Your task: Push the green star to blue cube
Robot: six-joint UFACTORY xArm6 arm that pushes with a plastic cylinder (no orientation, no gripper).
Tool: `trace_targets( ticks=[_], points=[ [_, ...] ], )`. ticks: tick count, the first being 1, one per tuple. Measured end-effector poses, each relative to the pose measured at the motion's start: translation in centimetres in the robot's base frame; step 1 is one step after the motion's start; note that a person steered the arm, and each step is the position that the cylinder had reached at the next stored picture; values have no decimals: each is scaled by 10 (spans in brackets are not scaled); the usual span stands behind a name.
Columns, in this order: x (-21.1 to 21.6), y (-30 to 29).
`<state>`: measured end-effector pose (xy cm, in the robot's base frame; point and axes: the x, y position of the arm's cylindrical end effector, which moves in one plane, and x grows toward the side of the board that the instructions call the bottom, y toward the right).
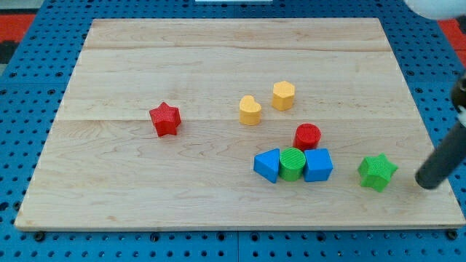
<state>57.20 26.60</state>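
Green star (pixel 377 172) low at the right of the frame, near the blue cube (pixel 318 164) on its left, with my tip (pixel 428 183), a bare rod holding nothing, just to its right: best pushed straight leftward, slowly, centred to avoid sliding off.

Light was bright and even over the wooden board (pixel 145 58); block shadows on it stayed faint; focus was sharp.
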Motion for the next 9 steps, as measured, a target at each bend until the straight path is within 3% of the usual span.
trace_targets(
  ticks=[1, 5, 9],
  points=[
    [13, -38],
    [-4, -68],
    [-42, -51]
  ],
)
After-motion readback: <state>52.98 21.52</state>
